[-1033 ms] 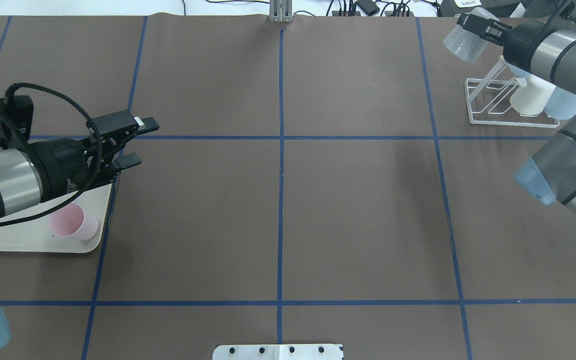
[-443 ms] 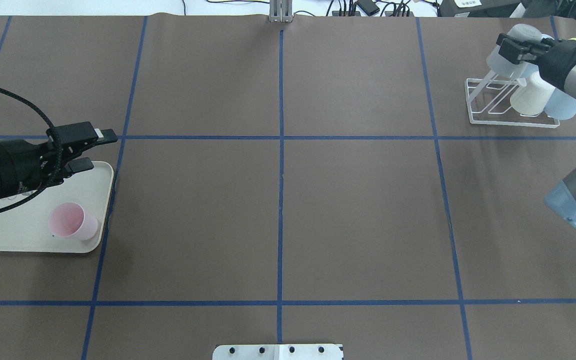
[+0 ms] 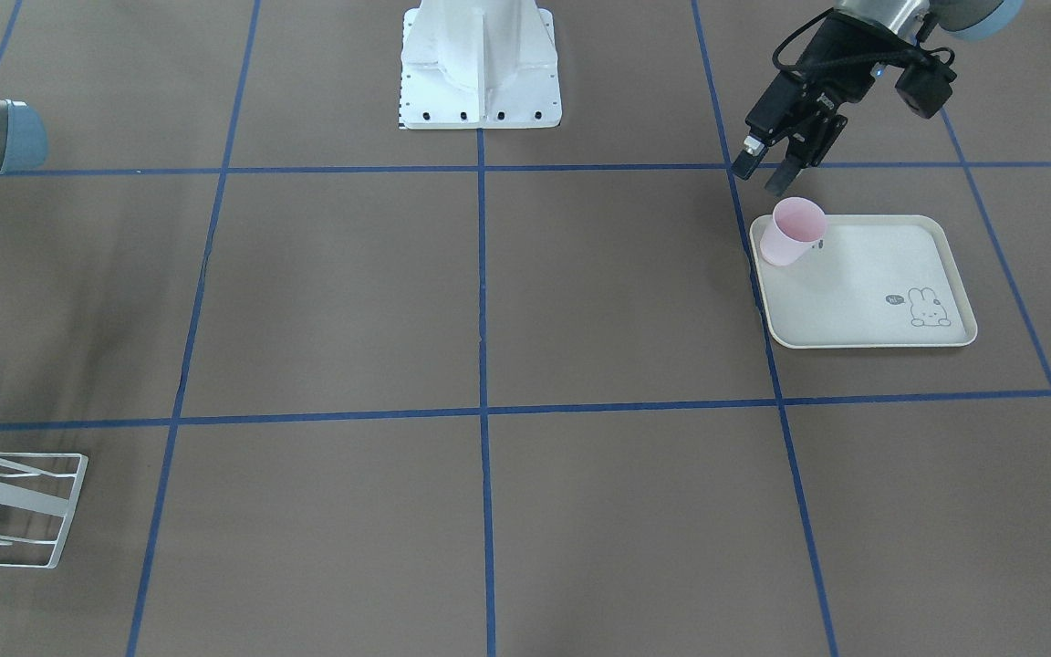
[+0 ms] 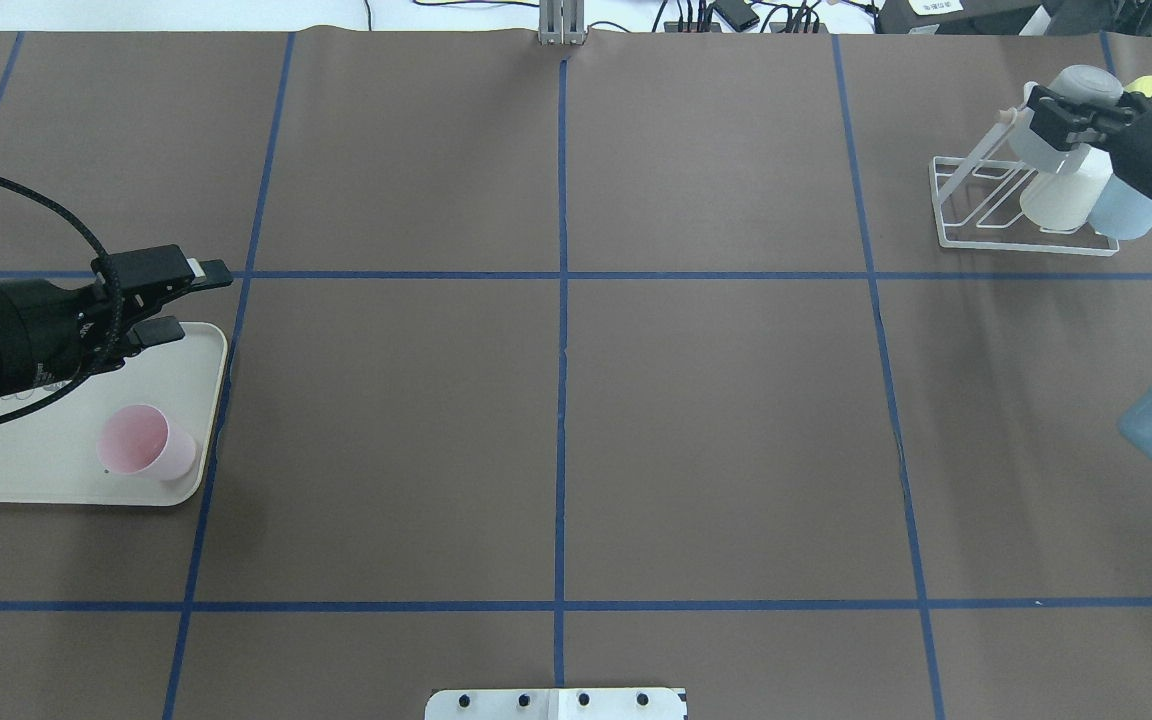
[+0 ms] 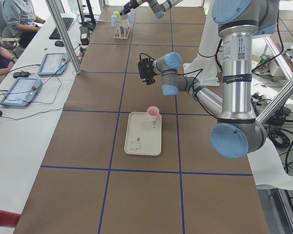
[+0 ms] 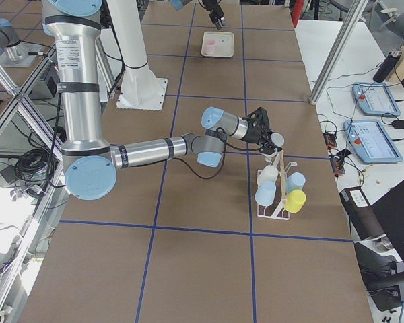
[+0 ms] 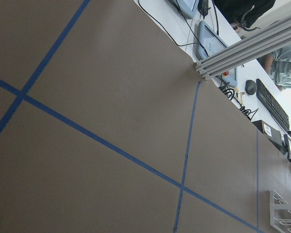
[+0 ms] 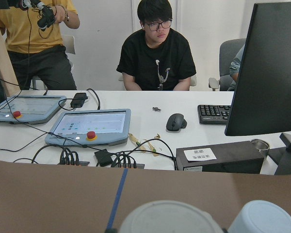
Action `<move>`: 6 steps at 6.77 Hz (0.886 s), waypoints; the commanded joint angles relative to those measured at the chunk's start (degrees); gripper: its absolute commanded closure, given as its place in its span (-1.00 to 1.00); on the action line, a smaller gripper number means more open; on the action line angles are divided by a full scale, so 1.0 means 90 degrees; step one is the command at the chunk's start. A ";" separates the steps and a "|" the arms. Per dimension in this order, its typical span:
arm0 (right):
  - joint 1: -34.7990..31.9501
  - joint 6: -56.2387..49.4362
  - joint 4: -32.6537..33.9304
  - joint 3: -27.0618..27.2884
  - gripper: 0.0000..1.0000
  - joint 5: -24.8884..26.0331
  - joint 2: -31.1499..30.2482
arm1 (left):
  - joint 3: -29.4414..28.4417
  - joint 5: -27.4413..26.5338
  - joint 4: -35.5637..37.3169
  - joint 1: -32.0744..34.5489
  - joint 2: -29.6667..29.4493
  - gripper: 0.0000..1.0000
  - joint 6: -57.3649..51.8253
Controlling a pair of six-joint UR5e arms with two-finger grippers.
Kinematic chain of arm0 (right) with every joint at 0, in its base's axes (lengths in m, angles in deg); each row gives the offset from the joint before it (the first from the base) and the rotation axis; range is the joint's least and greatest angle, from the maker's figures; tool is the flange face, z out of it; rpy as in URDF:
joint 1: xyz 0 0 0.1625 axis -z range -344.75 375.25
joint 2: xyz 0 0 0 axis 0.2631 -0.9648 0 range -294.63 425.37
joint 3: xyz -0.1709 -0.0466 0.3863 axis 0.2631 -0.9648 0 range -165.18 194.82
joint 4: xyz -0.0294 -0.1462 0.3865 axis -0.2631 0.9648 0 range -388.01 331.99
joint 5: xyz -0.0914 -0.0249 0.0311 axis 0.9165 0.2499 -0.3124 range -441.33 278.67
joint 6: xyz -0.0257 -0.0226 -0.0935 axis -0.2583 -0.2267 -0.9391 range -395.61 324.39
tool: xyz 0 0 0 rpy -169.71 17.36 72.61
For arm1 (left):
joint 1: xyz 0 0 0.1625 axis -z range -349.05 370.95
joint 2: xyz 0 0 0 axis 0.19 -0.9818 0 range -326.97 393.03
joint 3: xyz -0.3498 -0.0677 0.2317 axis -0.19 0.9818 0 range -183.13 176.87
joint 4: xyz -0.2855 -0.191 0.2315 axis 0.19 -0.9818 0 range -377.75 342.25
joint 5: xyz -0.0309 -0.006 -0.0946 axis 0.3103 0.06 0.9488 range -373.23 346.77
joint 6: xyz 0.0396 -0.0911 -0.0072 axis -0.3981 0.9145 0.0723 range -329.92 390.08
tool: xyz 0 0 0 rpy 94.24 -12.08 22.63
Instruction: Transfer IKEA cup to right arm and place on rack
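The left arm (image 5: 237, 73) and right arm (image 6: 81, 87) are silver-grey with light-blue joint caps (image 5: 229, 141) and black jaws.

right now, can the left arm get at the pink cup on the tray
Probably yes. The left gripper hangs open and empty near the tray, higher than the pink cup, which stands upright with nothing between them. The right gripper, shut on a clear cup at the rack, is far off.
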 commanded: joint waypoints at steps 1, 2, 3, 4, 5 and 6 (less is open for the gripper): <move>0.0073 -0.0116 0.0006 -0.0046 1.00 0.0145 -0.0055 | -0.0017 0.0002 0.0000 0.0000 -0.0004 -0.99 0.0007; 0.0112 -0.0116 0.0007 -0.0065 1.00 0.0145 -0.0007 | -0.0017 0.0002 0.0000 0.0000 -0.0004 -1.00 0.0007; 0.0180 -0.0126 0.0007 -0.0066 1.00 0.0213 0.0013 | -0.0027 0.0002 0.0000 0.0000 -0.0004 -1.00 0.0017; 0.0239 -0.0145 0.0007 -0.0114 1.00 0.0310 0.0013 | -0.0037 0.0002 0.0000 0.0000 -0.0004 -1.00 0.0017; 0.0239 -0.0165 0.0007 -0.0134 1.00 0.0311 0.0023 | -0.0037 0.0011 0.0000 0.0000 -0.0013 -1.00 0.0037; 0.0239 -0.0330 0.0007 -0.0173 1.00 0.0311 0.0023 | -0.0047 0.0002 0.0000 -0.0009 -0.0013 -1.00 0.0056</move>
